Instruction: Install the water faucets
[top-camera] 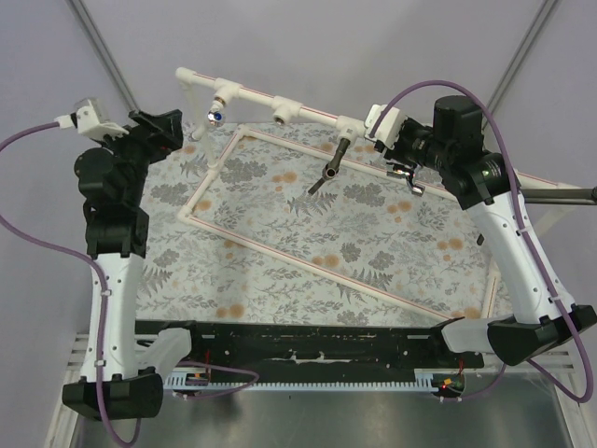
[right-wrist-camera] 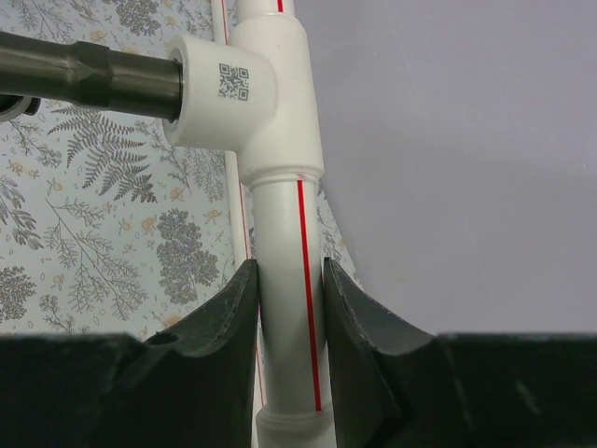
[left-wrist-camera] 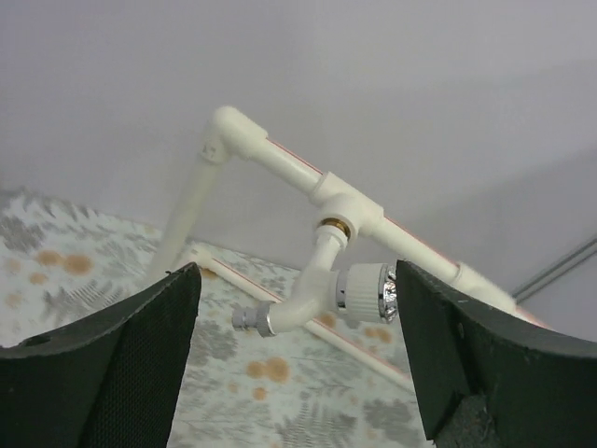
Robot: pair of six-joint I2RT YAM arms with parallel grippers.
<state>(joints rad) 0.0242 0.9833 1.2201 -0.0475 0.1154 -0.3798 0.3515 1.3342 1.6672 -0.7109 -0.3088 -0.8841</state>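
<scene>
The white plastic faucet [top-camera: 216, 108] hangs from the left tee of the white pipe frame's top bar [top-camera: 252, 93]. In the left wrist view the white faucet [left-wrist-camera: 303, 301] points its spout left and its round knob [left-wrist-camera: 368, 289] right. My left gripper [left-wrist-camera: 297, 273] is open, its jaws wide apart on either side of the faucet without touching it; it also shows in the top view [top-camera: 171, 129]. The chrome faucet [top-camera: 330, 164] sits in the right tee [right-wrist-camera: 238, 89] and looks dark [right-wrist-camera: 89, 73]. My right gripper [right-wrist-camera: 289, 273] is shut on the pipe [right-wrist-camera: 284, 243] just beside that tee.
The middle tee [top-camera: 280, 113] on the top bar holds nothing. The pipe frame's lower rails [top-camera: 308, 257] lie across the floral cloth [top-camera: 280, 215]. A grey wall stands behind the bar. A black rail [top-camera: 308, 341] runs along the near edge.
</scene>
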